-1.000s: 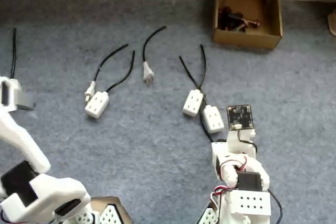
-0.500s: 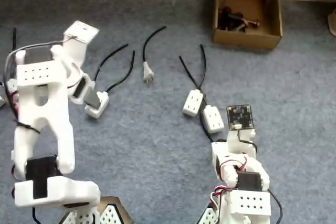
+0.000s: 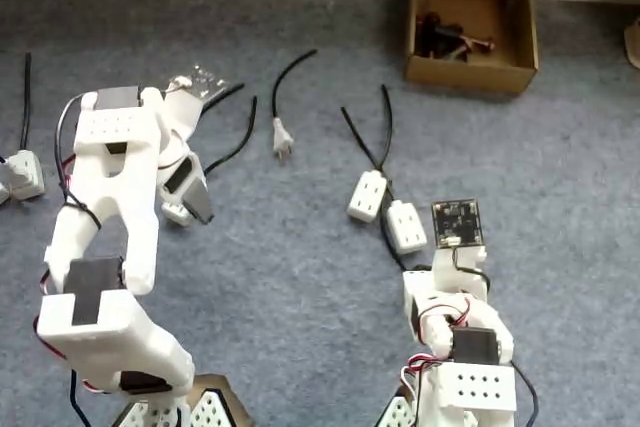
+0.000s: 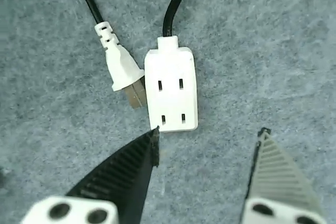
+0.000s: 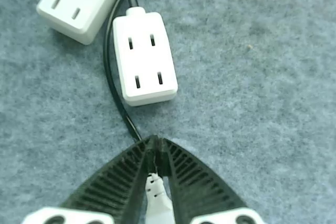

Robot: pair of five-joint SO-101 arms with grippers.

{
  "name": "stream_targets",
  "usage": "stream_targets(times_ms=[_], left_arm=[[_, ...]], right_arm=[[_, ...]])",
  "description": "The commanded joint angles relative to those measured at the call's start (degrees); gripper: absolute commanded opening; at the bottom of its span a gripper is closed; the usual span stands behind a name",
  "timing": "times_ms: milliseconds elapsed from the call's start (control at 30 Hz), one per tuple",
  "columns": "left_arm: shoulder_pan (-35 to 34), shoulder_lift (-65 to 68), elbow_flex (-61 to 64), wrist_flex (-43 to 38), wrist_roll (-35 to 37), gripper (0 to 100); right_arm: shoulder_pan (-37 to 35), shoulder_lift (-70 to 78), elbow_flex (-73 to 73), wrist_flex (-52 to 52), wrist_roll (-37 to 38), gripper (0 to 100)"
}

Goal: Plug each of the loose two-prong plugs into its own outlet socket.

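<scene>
while the left fingers hang open, the loose plug lies just ahead beside the outlet, prongs toward them.

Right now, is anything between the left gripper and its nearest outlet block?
Nothing visible. The left gripper is open at the end of the outlet block, one fingertip by its corner; the loose plug lies beside the block.

White two-prong plug loose beside white outlet socket; second plug beneath shut right claw

A cardboard box holding dark clutter sits on grey carpet.
</scene>
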Motion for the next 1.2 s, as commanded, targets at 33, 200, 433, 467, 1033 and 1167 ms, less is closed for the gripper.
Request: stream_targets(times_ms=[33,200,433,467,1033,1167], left_arm=[[0.75,1.01,-0.57,-0.79,-0.62,27],[0.66,2.86,-0.57,-3.52,-0.62,27],[0.04,4.26,-0.57,-5.45,-1.85,27],[-0.22,4.26,-0.57,-5.54,-2.11,27],[-2.68,4.44,-0.04,-6.07,-2.2,27],[-2.68,4.44,-0.04,-6.07,-2.2,27]], right_arm=[[-0.48,-0.48,-0.31,-0.92,0.79,0.9],[-0.48,-0.48,-0.31,-0.92,0.79,0.9],[-0.48,-0.48,-0.31,-0.92,0.79,0.9],[-0.48,-0.48,-0.31,-0.92,0.79,0.9],[-0.48,-0.48,-0.31,-0.92,0.79,0.9],[-0.48,-0.48,-0.31,-0.92,0.79,0.9]])
